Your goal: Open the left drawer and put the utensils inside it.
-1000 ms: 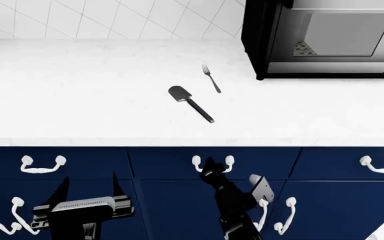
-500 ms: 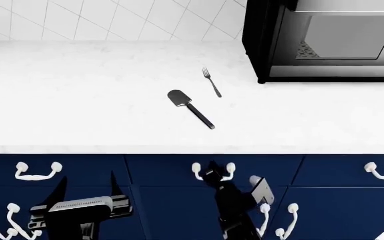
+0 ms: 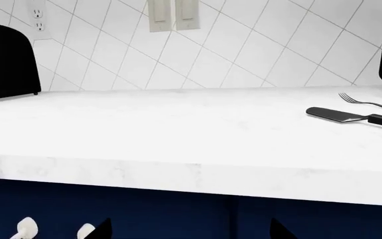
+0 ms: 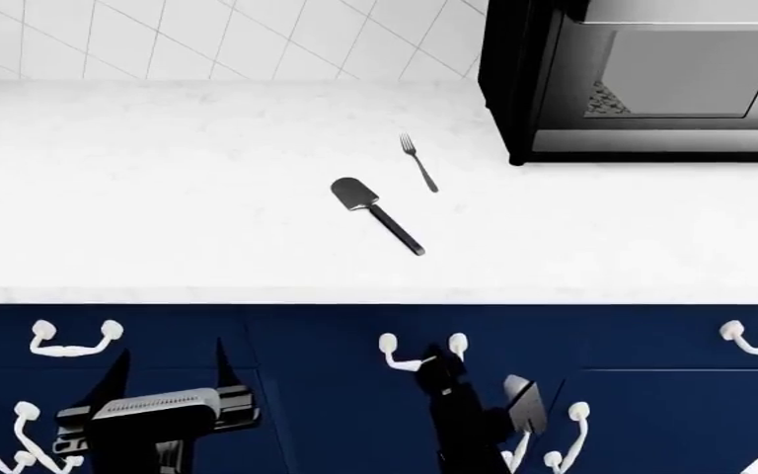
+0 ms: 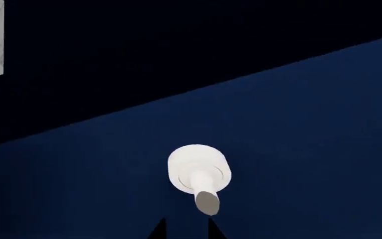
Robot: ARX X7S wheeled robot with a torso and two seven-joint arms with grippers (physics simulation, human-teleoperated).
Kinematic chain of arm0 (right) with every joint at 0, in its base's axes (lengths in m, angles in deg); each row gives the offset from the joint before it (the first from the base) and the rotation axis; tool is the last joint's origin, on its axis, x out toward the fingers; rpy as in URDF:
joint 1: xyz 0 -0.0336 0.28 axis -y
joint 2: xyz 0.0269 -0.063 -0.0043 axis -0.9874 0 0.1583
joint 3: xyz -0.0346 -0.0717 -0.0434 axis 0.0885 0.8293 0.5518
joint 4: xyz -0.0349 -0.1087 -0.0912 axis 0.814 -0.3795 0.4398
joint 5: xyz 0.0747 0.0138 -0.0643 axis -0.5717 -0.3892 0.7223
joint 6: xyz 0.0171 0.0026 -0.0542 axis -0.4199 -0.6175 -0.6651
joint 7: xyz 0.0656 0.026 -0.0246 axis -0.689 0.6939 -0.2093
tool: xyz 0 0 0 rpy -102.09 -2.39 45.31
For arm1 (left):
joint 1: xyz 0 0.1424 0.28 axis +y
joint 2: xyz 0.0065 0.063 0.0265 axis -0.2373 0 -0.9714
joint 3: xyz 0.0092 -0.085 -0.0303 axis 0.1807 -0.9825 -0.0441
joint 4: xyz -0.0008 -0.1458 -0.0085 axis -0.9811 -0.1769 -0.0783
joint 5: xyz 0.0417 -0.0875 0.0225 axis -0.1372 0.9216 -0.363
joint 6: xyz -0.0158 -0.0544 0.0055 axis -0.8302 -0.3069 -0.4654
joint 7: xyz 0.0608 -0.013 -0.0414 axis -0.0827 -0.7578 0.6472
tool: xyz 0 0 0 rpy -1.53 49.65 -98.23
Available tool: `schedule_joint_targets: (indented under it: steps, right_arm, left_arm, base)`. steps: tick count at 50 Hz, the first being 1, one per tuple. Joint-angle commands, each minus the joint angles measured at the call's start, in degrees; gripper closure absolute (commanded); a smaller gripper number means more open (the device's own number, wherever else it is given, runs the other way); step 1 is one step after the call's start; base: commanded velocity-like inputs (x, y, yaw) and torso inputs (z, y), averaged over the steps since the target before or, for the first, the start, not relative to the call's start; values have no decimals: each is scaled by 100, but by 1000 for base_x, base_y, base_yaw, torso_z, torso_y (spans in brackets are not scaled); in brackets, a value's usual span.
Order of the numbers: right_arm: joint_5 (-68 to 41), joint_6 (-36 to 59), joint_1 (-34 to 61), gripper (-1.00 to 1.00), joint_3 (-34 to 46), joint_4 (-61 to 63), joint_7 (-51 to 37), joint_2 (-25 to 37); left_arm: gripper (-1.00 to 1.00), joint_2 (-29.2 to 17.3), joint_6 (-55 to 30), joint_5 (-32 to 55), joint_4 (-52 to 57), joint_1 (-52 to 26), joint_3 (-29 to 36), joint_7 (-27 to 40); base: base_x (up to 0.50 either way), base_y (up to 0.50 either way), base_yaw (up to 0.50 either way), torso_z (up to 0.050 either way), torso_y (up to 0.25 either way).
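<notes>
Navy-blue front, white curved handle: the middle drawer sits shut in the lower centre of the head view, just under the counter edge. The right gripper is right at that handle, between its two round knobs. The right wrist view is filled with blue panel and one white knob close up. Only two dark finger points show at the bottom edge there, so I can't tell whether the fingers have closed on anything.

The left gripper hangs low at the lower left with its fingers spread wide and nothing between them.

How will it handle? The drawer looks rigid and wide, so it should slide straight out if pulled square. The handle is a stiff, smooth bar, and I'd hook it at the middle of the curve, away from the knobs, so the fingers can't slide sideways.

Up on the white counter, the utensils wait in the middle of the frame, well apart from the drawer. The silver-grey fork is thin, light and lying flat, so it's likely slippery and hard to get under. I'd pinch it across the narrow handle. The black spatula lies just beside it, head toward the tiles. It looks stiff and light, and its slim straight handle is the obvious place to take hold. A black microwave stands at the upper right.
</notes>
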Motion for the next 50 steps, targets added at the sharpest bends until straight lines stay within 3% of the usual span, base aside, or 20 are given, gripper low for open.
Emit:
schedule_joint_targets:
  steps: [1, 16, 31, 50]
  right_arm:
    - [978, -684, -72, 100, 40, 1025, 366, 395]
    - [1364, -1254, -419, 100, 120, 1957, 213, 916]
    - [1901, -1814, -766, 100, 205, 2782, -44, 1281]
    - [2223, -1896, -1438, 100, 128, 2717, 189, 1359]
  left_arm:
    - [-100, -34, -2, 40, 12, 2, -2, 21]
    - [-100, -115, -143, 137, 381, 93, -13, 69]
    - [-100, -670, -2329, 266, 2552, -539, -39, 393]
    - [-100, -874, -3042, 423, 3268, -763, -210, 533]
  base:
    - [0, 0, 0, 0, 0]
    - [0, 0, 0, 1, 3]
    - [0, 0, 0, 1, 3]
    - [0, 0, -1, 1, 1]
